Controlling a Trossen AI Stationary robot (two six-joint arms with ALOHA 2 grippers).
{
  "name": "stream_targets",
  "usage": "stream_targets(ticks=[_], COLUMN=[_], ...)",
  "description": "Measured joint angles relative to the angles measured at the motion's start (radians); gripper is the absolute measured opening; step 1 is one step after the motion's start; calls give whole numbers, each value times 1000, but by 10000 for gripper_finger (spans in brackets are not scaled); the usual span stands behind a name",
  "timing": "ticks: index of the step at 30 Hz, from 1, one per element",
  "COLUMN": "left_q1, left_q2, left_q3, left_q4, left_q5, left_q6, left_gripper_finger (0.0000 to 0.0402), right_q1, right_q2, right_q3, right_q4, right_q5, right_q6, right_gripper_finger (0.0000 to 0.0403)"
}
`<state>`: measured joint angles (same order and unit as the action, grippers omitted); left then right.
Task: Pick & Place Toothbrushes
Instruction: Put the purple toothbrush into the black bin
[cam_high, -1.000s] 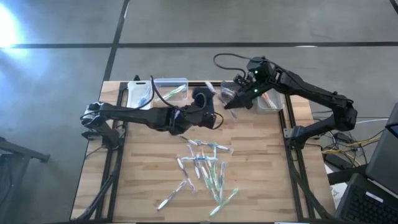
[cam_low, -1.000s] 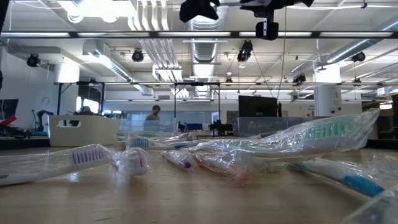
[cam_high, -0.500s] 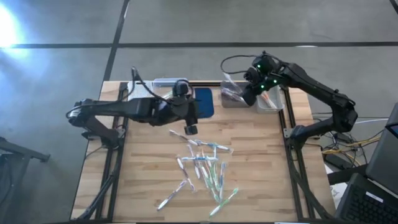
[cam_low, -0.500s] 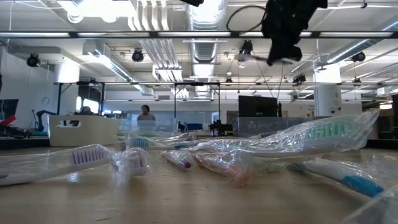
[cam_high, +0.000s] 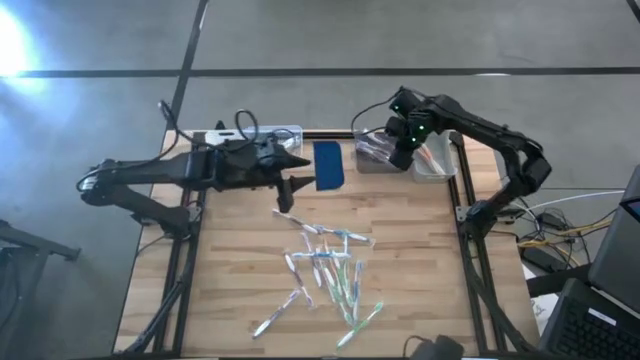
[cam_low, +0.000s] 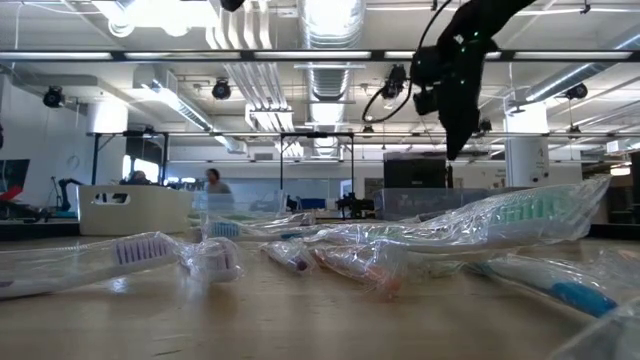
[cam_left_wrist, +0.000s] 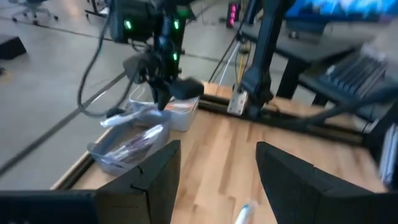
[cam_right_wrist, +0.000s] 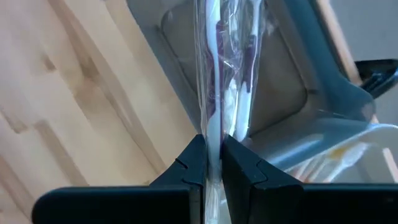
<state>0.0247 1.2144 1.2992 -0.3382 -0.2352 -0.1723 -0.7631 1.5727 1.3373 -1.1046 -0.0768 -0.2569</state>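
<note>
Several wrapped toothbrushes (cam_high: 330, 270) lie loose in a pile on the wooden table's middle. My right gripper (cam_high: 398, 158) hangs fingers-down over the grey bin (cam_high: 372, 155) at the far right, shut on one wrapped toothbrush (cam_right_wrist: 211, 93). The bin also shows in the left wrist view (cam_left_wrist: 134, 140), with wrapped toothbrushes lying in it. My left gripper (cam_high: 292, 183) stands open and empty, pointing toward the table's right, beside the dark blue pad (cam_high: 328, 165). In its wrist view its gripper (cam_left_wrist: 217, 168) has nothing between the fingers. My right gripper pinches one end of the wrapped toothbrush (cam_right_wrist: 210, 140) between its two fingers (cam_right_wrist: 186, 165). The fingers come from above and point down, in line with the toothbrush. It hangs below them in its clear wrapper, its lower end over the grey bin.
A second clear bin (cam_high: 432, 162) with orange-tinted contents stands right of the grey one. A white bin (cam_high: 225, 145) and a clear bin (cam_high: 278, 135) sit at the far left. In the low view, wrapped toothbrushes (cam_low: 470, 225) fill the foreground.
My left gripper has drawn back toward the table's left edge, away from the right gripper, and has tipped from pointing down to pointing sideways. My right gripper has tipped from slanting to pointing down and has sunk over the grey bin with the toothbrush.
</note>
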Motion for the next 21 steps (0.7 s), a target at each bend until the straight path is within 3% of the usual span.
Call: stream_targets(ticks=[10,21], left_q1=[0,0], left_q2=[-147,-149], left_q3=[-204,-226], left_q4=[183,189], left_q5=[-23,-26], left_q6=[-137,-175], left_gripper_finger=[213,213], right_q1=[-17,-49], right_q2=[142,178], right_q3=[0,0], right_q4=[5,63], right_q5=[59,80], right_q6=[-61,-65], right_gripper_finger=[23,23])
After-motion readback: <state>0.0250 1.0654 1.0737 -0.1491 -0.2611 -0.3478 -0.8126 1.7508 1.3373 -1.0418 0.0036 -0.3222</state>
